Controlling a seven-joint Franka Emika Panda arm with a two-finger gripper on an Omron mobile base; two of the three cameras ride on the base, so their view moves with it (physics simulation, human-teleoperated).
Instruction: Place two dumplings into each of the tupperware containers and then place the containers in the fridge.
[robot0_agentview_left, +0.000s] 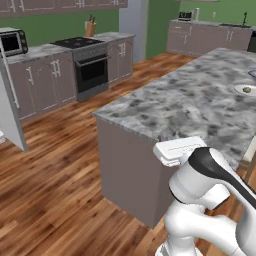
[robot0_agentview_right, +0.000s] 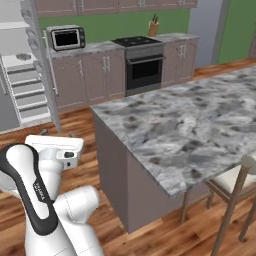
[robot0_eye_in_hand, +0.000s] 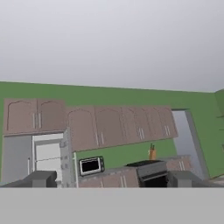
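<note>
One small tan-green dumpling (robot0_agentview_left: 246, 90) lies on a white plate (robot0_agentview_left: 239, 90) at the far right of the island counter (robot0_agentview_left: 200, 100). The tupperware containers are out of view. The grey fridge (robot0_agentview_right: 25, 85) stands open at the left, its white shelves showing and its door (robot0_agentview_right: 42, 65) swung out. My gripper (robot0_eye_in_hand: 113, 180) is open and holds nothing, one dark fingertip (robot0_eye_in_hand: 41, 178) at each side. It points up at the wall cabinets and ceiling. The arm's white hand (robot0_agentview_left: 176, 149) hangs in front of the island's near corner, well away from the dumpling.
A dark oven (robot0_agentview_right: 145, 70) with a stovetop stands against the back wall, and a microwave (robot0_agentview_right: 65, 37) sits on the counter beside the fridge. A second plate's rim (robot0_agentview_left: 252, 74) shows at the right edge. A wooden chair (robot0_agentview_right: 232, 182) stands at the island's near right.
</note>
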